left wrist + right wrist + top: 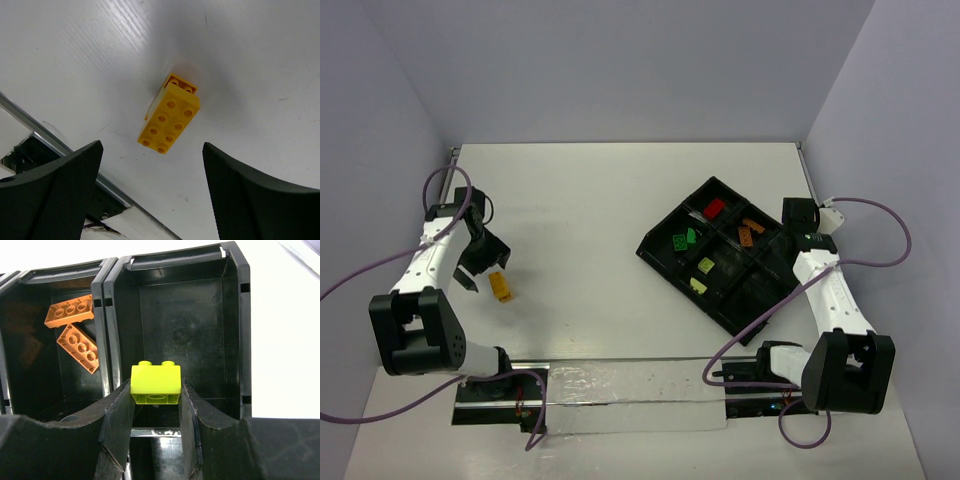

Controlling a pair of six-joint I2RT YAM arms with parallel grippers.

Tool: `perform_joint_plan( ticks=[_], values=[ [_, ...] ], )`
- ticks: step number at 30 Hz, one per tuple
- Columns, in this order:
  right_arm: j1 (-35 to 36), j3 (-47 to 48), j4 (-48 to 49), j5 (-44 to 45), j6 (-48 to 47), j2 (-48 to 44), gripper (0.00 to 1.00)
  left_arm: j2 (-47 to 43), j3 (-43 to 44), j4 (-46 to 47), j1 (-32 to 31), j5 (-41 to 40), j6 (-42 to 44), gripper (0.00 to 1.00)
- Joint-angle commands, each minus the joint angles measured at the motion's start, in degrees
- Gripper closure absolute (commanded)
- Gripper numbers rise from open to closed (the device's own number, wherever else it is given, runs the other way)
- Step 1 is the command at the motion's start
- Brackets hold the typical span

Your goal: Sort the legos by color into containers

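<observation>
Op: L side, quick?
Obs: Your L gripper [151, 162] is released, fingers [55, 195] spread wide. The yellow brick [169, 120] lies on the table [250, 60], studs facing the wrist cam. It's just ahead of the fingertips, roughly centred btwn them, touching neither. A more orange bit shows at its far end; can't tell if that's a 2nd brick under it.
Op: Where's that on the table?
Obs: Top cam: L half, just beside your gripper on the side toward the arm bases, well apart from the tray [745, 290].
Op: R side?
Obs: Your R gripper [156, 412] is clenched on a lime brick [155, 383], one finger pressed to each side face, studs pointing to the top of the wrist view. You've got it in the air over the tray, lined up w/ the bay at the R of that view.
Op: Neighbours?
Obs: Next bay to the L in that view holds 2 orange bricks [77, 342], lying tilted, hollow undersides showing, not stacked. A wall separates that bay from the one under your brick.
Op: Rest of the tray?
Obs: Top cam: it sits angled on the R half of the table. There's a red brick [714, 208] in the far bay. The green bricks [685, 238] are in the bay nearest table centre, close together. There's a lime pair [702, 275] in the next bay toward the arms, the 2 apart from each other. Each colour has its own bay.
</observation>
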Motion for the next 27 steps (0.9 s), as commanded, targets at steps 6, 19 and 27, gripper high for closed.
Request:
perform_joint_plan(
  ticks=[6, 19, 27],
  values=[
    [-0.44, -0.70, 2.65, -0.58, -0.47, -2.56, 0.86, -1.24, -6.80, 7.48, 0.32, 6.05, 1.67, 0.20],
    [-0.57, -1.70, 3.66, -3.37, -0.12, -2.54, 0.85, 3.71, -7.06, 12.29, 0.14, 4.86, 3.80, 0.80],
    [-0.53, 0.42, 3.30, -2.70, -0.27, 1.24, 0.84, 1.14, 0.33, 12.71, -6.45, 10.29, 6.28, 1.00]
  ],
)
